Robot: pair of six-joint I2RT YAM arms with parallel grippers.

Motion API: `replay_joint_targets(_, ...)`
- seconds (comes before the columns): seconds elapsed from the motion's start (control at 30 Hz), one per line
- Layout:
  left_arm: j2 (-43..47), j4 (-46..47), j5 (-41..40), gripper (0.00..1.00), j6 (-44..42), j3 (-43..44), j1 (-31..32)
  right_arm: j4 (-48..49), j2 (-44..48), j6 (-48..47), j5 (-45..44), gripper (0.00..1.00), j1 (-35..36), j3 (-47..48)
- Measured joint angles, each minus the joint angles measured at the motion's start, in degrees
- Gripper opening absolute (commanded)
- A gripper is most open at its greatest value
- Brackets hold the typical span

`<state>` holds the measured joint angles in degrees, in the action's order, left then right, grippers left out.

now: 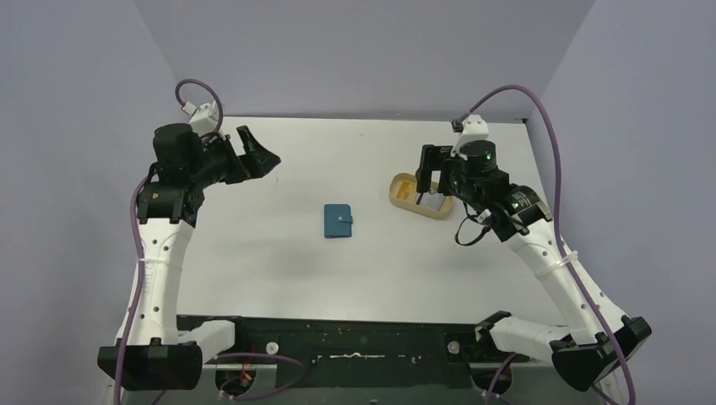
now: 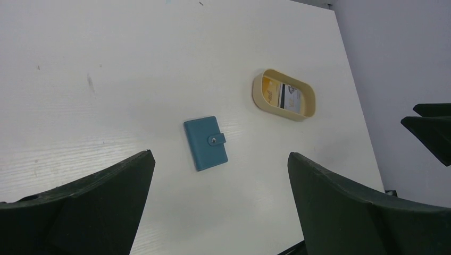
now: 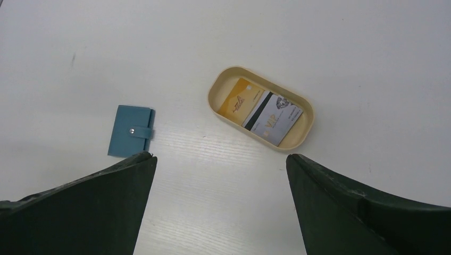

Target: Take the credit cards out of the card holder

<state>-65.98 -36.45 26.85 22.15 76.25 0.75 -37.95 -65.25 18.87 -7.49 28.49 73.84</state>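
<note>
While left end effector and right end effector hang spread, empty, wallet lies shut, snapped, mid-frame on table. Cards lie flat in tray, right of centre. Cards light, stiff, slick: likely pinch by edge. Wallet soft: hold spine.

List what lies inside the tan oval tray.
Two cards lie in the tray: a yellow card and a grey card with a black stripe, side by side. Anything beneath them is covered, so hidden cards cannot be ruled out.
</note>
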Motion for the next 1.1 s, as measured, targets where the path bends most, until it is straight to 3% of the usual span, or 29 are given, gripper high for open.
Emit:
replay_joint_targets(0.33,3.34,-2.78,-0.52,0.97,-3.34,0.63,-2.84,2.62,-3.26,-6.95,3.69,1.00,1.16,0.31)
replay_joint_targets(0.47,4.85,1.14,4.92,0.97,0.90,-4.04,-5.79,2.95,-12.90,-14.40,1.44,0.99,11.10,5.95)
replay_joint_targets(0.57,4.17,3.30,8.15,0.97,4.70,-9.35,-7.56,3.89,-20.68,-18.53,4.52,0.89,16.68,7.54)
replay_joint_targets(0.83,4.39,6.49,11.21,0.97,11.67,-19.82,-7.89,0.28,-42.99,-24.55,17.16,0.71,14.53,17.81)
replay_joint_targets(0.93,3.06,8.35,12.13,0.97,13.38,-22.16,-7.89,0.68,-49.59,-25.81,20.52,0.57,14.53,19.19)
replay_joint_targets(1.1,0.26,9.53,12.76,0.97,13.64,-22.80,-7.89,-0.07,-55.17,-26.86,24.87,0.54,13.92,20.15)
